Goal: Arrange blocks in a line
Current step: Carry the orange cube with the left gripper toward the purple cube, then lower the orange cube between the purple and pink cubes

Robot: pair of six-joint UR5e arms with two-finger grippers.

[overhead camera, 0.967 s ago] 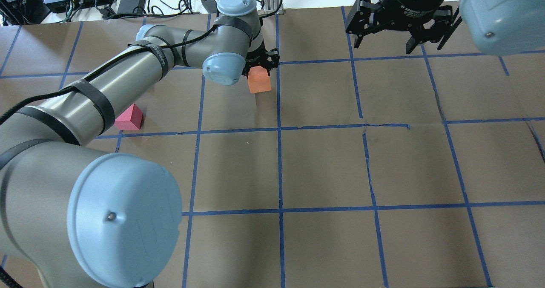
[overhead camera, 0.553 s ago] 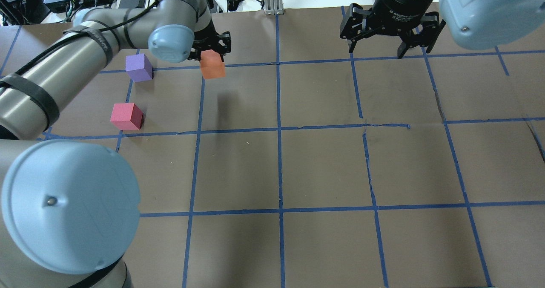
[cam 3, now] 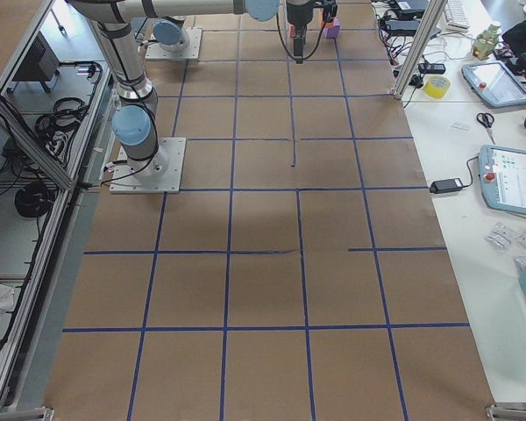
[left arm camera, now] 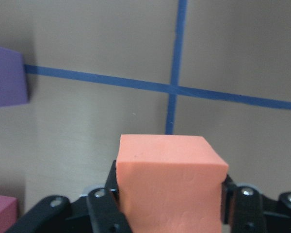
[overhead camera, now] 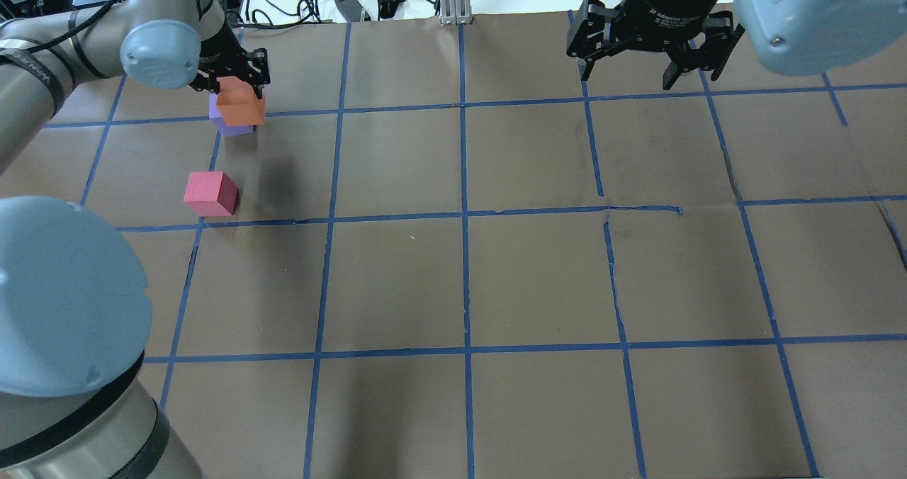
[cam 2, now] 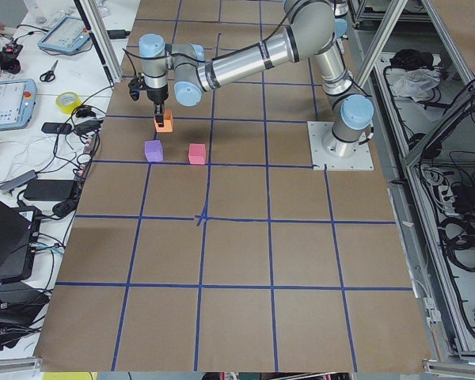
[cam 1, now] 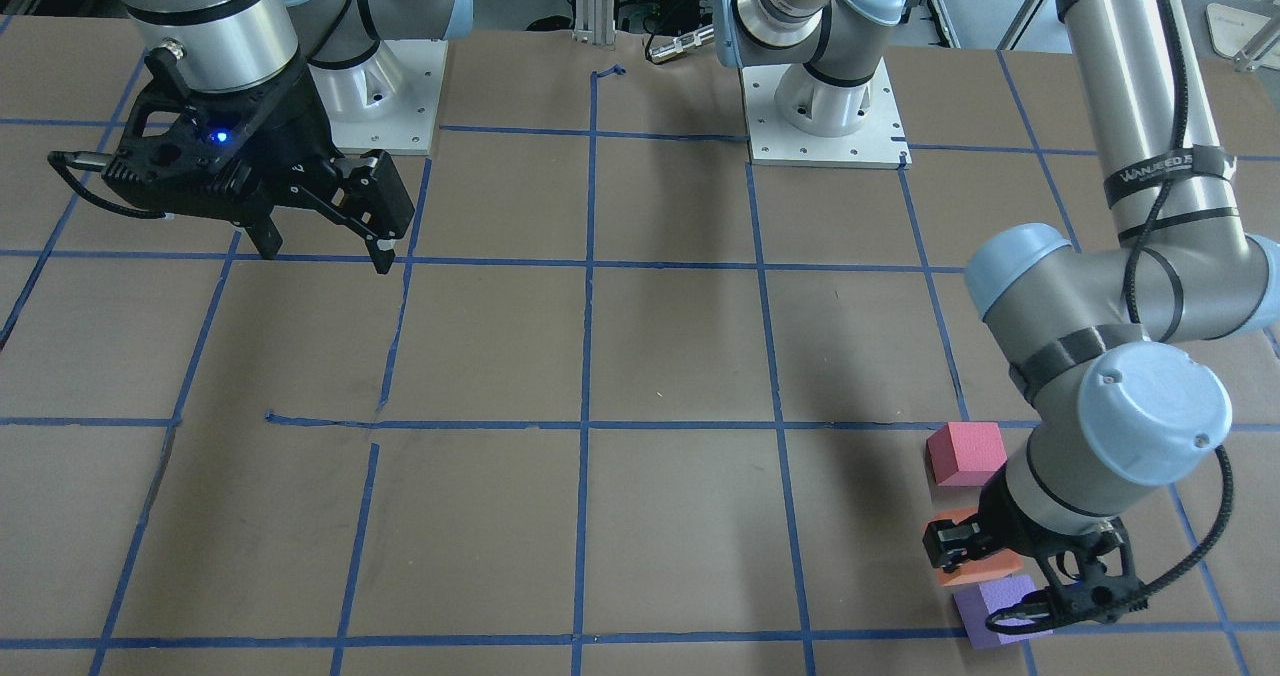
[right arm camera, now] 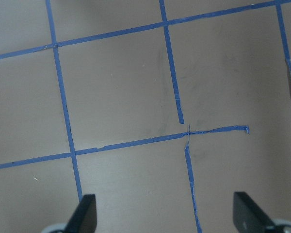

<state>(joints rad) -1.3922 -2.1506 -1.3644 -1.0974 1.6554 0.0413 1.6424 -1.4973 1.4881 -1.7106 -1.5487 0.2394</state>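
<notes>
you've got the orange block [overhead camera: 241,105] pinched in the left claw [left arm camera: 169,204] above the tabletop [overhead camera: 538,273], purple block [cam 2: 153,150] and pink block [overhead camera: 210,193] waiting nearby, no line yet, right claw [overhead camera: 641,57] gaping empty.

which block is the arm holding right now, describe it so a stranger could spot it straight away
On the brown table with blue tape lines, look to the robot's far left. The orange block is the one clamped between the fingers of the left gripper. The purple block and pinkish-red block near it sit loose on the paper.
</notes>
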